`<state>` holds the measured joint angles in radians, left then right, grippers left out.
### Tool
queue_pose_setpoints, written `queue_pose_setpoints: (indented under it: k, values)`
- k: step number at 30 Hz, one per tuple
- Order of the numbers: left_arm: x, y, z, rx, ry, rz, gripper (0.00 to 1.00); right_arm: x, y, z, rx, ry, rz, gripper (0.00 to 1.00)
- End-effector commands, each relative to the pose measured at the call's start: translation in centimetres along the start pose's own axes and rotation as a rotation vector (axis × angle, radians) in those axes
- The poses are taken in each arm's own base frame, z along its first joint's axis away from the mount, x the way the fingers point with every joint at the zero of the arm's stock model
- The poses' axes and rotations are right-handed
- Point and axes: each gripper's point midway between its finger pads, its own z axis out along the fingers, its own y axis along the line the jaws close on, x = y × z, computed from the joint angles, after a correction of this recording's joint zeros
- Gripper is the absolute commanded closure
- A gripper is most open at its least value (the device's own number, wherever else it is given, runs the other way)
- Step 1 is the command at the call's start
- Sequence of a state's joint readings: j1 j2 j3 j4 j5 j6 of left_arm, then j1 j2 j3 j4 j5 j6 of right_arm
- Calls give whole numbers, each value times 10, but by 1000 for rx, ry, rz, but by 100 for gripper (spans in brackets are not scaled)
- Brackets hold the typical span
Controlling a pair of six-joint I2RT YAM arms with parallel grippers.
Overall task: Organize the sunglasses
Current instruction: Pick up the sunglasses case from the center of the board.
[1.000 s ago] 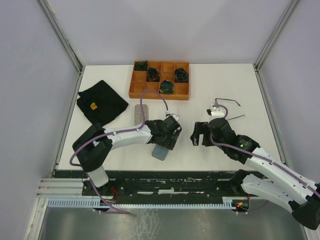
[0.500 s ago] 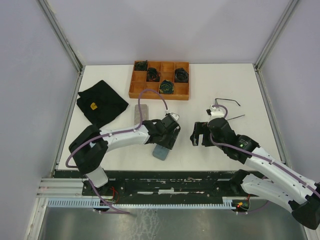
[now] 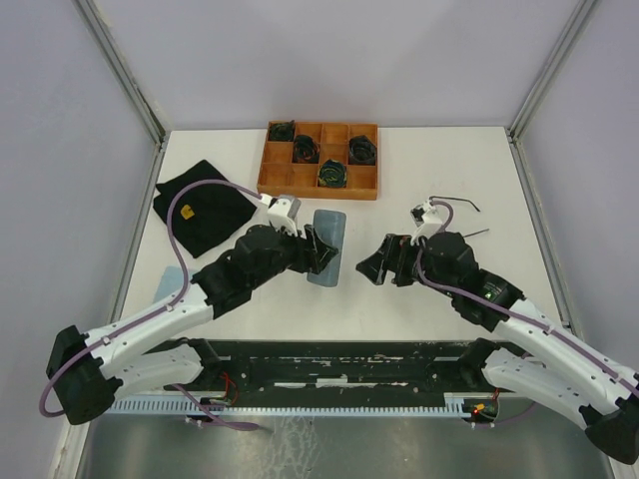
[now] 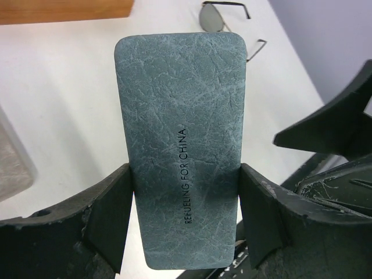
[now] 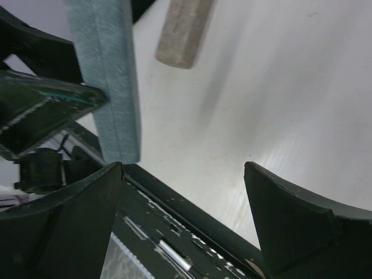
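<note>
Matt grainy blue case (image 4: 180, 145), wooden tray (image 3: 275, 186), thin metal sunglasses (image 4: 212, 19)

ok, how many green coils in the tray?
4 coils, all in the tray: one back-left, one middle row second from left, one middle row far right, one front row third from left. Arms may hide others.

Top view: high behind arm bases, looks down over whole worktop (image 3: 449, 160). Wrist views: close, roughly facing; all share blue-grey case (image 3: 326, 246) (image 4: 183, 145) (image 5: 110, 75).
</note>
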<state>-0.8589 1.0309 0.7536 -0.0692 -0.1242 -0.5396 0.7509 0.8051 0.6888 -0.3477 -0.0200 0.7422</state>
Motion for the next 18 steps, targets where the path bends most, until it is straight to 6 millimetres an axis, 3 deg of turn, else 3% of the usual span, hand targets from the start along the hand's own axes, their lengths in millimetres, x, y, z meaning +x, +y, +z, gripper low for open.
queue_pose_setpoints:
  k: [1,5,18]
  values:
    - [-32,-37,-6,171,-122,-78,97,-24,50,1,-219,-75,63,7]
    - [-30,-42,-7,207,-123,-73,97,-31,60,4,-242,-99,54,7]
    - [-35,-50,-14,253,-140,-93,97,-27,36,11,-108,-89,33,7]
